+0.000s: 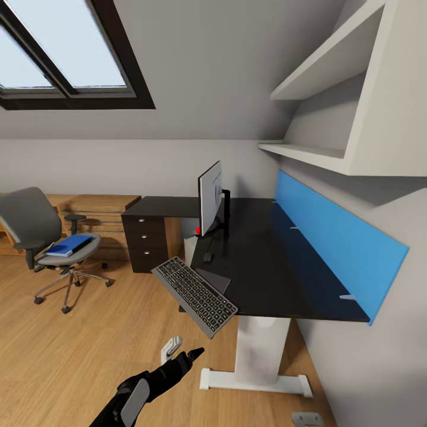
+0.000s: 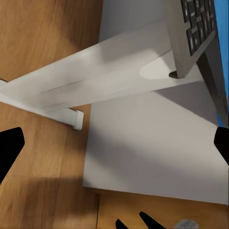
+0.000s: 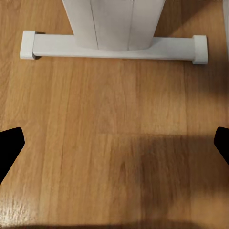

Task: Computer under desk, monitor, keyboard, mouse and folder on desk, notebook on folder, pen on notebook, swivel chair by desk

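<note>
The black-topped desk stands along the right wall. The monitor is upright on it, with the small dark mouse at its base. The keyboard lies tilted, overhanging the desk's near left edge and partly covering the dark grey notebook. A sliver of the pale computer shows under the desk. On the swivel chair at the far left rests the blue folder. My left gripper hangs open below the keyboard. My right gripper is open over the floor. The pen is out of view.
A dark three-drawer unit sits under the desk's far end, with a light-wood dresser behind the chair. The desk's white leg and foot stand just ahead. A blue wall panel and white shelves line the right wall.
</note>
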Controlling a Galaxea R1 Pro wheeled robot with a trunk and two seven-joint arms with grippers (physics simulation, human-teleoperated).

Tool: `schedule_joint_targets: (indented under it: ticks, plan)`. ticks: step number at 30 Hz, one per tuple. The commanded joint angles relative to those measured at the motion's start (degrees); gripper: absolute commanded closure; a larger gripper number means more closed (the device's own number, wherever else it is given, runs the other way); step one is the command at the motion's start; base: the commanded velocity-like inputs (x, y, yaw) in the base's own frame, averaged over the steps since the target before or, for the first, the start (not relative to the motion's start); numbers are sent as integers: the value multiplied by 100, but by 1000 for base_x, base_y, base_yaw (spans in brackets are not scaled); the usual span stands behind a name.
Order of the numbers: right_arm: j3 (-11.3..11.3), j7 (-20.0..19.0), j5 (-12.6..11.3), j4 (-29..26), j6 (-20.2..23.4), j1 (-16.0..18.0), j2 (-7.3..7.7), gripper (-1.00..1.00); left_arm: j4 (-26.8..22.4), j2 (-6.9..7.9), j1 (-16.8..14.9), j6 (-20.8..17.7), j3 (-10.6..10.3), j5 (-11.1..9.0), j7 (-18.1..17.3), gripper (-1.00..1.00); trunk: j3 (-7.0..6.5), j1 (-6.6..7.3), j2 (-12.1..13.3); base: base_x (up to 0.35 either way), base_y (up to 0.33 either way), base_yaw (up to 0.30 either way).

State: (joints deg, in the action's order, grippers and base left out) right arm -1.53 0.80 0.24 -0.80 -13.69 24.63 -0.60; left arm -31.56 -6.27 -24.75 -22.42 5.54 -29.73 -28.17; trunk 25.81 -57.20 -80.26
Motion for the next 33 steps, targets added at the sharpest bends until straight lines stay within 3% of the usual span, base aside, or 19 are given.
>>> schedule_joint_targets:
  ticks: [1,4,20,33]
  plan:
    - [-14,8,3,7,-20,5,-1,-100,0,-6,-3,-50,28,-29,-22,-100,-12,23,38,0,0,0]
    - [-14,8,3,5,-20,4,-1,-100,0,-6,-3,-51,18,-31,-31,-100,-66,89,159,0,0,0]
    - [-14,8,3,6,-20,0,-1,-100,8,-2,-3,-51,9,-32,-40,-100,-66,89,159,3,0,0]
    - [-14,8,3,6,-20,1,-1,-100,19,-5,-3,-52,8,-33,-39,-100,-66,89,159,169,0,0]
